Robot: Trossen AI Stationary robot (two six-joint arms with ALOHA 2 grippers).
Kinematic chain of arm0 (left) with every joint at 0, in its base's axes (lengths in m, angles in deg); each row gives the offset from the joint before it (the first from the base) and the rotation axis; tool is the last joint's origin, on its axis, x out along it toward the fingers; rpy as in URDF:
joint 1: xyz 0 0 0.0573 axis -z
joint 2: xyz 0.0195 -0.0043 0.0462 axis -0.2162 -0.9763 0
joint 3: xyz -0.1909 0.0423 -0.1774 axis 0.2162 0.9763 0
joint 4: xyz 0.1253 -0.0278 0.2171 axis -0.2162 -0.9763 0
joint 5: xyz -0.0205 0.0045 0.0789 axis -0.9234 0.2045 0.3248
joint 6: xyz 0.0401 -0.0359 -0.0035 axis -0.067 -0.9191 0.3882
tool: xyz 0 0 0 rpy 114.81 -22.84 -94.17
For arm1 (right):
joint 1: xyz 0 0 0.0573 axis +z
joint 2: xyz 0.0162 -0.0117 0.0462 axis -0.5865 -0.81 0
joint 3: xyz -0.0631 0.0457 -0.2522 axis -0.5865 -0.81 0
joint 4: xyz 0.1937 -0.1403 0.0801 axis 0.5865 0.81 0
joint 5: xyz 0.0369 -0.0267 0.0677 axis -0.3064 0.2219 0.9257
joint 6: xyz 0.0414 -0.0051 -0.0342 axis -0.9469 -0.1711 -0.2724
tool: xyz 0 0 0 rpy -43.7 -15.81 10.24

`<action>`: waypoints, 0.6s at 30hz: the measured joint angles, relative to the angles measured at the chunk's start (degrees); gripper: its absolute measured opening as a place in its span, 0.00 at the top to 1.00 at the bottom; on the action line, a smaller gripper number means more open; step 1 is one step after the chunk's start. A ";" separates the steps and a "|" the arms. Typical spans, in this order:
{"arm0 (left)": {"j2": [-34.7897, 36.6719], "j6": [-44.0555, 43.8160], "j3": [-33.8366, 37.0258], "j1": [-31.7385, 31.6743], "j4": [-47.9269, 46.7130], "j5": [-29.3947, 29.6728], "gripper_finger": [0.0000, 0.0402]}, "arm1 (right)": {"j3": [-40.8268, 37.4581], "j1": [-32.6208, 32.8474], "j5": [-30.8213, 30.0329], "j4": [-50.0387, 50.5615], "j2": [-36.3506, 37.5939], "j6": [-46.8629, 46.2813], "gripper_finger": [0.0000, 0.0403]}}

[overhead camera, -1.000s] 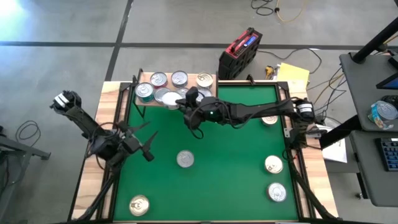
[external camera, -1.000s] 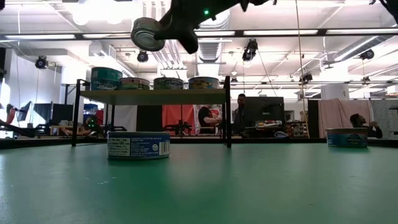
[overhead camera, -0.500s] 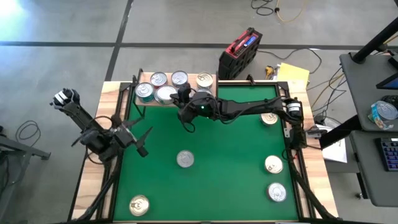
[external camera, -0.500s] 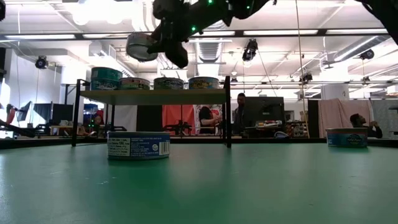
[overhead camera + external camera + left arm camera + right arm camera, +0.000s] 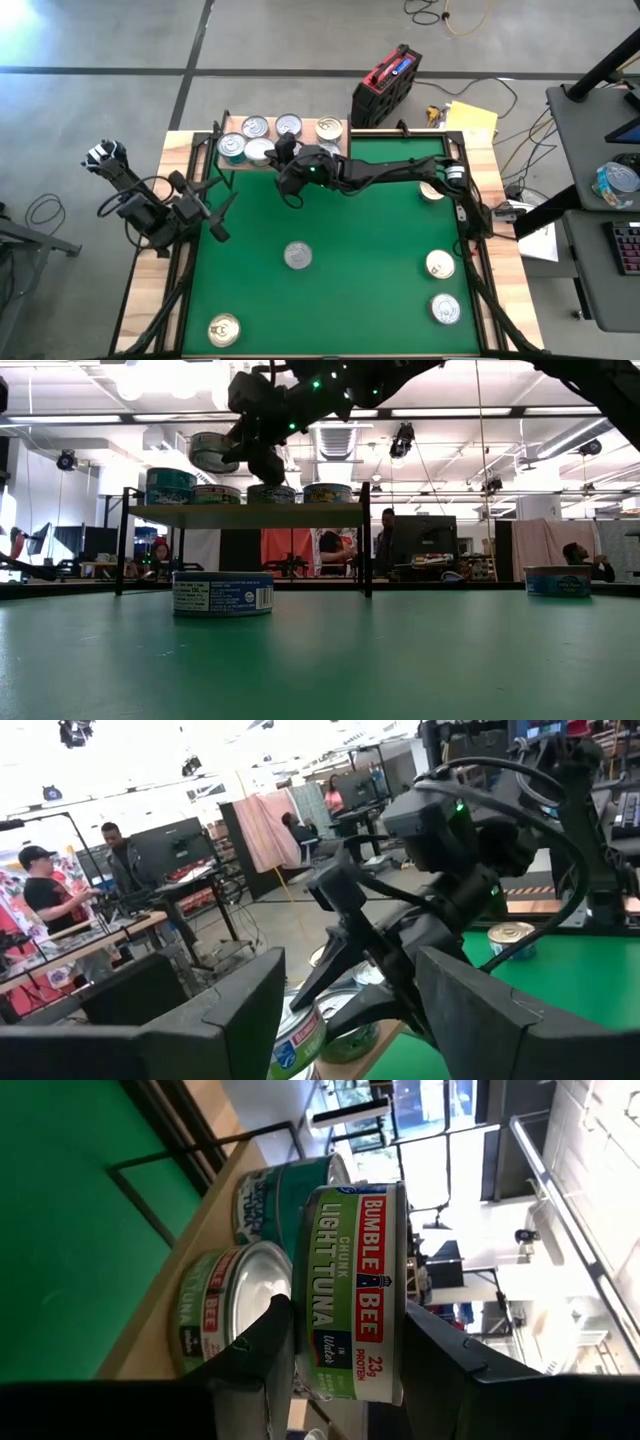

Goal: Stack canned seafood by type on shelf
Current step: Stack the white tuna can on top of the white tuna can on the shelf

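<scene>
The shelf (image 5: 285, 140) stands at the mat's far left and bears several tins: a teal one (image 5: 170, 487), a green-labelled one (image 5: 216, 494) and several more (image 5: 271, 493), (image 5: 327, 492). My right gripper (image 5: 277, 154) reaches over the shelf, shut on a green-labelled tuna tin (image 5: 350, 1290). This tin (image 5: 213, 452) hangs level just above the green-labelled tin on the shelf (image 5: 225, 1315), clear of it. My left gripper (image 5: 222, 217) is open and holds nothing, over the mat's left edge, pointing toward the shelf. My right gripper pinches the tin between its two fingers (image 5: 265, 1350), one on the lid and one on the bottom face (image 5: 398, 1330). The fingers come level from the table's right. The tin sits flat, lid up (image 5: 262, 150), lifted clear above the shelf.
Loose tins lie on the green mat: one in the middle (image 5: 297, 256), one at the near left (image 5: 224, 329), three along the right side (image 5: 432, 190), (image 5: 440, 264), (image 5: 445, 309). A red case (image 5: 385, 85) stands beyond the far edge.
My right gripper has carried the tin toward the far left corner, over the shelf, and sunk; the tin, tilted before, now sits level. My left gripper has drawn back toward the table's left edge and risen, staying open.
</scene>
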 joint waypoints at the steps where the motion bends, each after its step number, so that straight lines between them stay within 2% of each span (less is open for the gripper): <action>1: 0.11 0.00 0.00 0.00 -0.18 -0.02 0.48 | 0.05 -0.17 0.01 0.08 -0.10 0.00 0.68; 18: 0.75 0.13 0.04 0.00 -1.71 -0.02 0.48 | 0.07 -1.24 0.04 2.87 -0.96 -1.19 0.68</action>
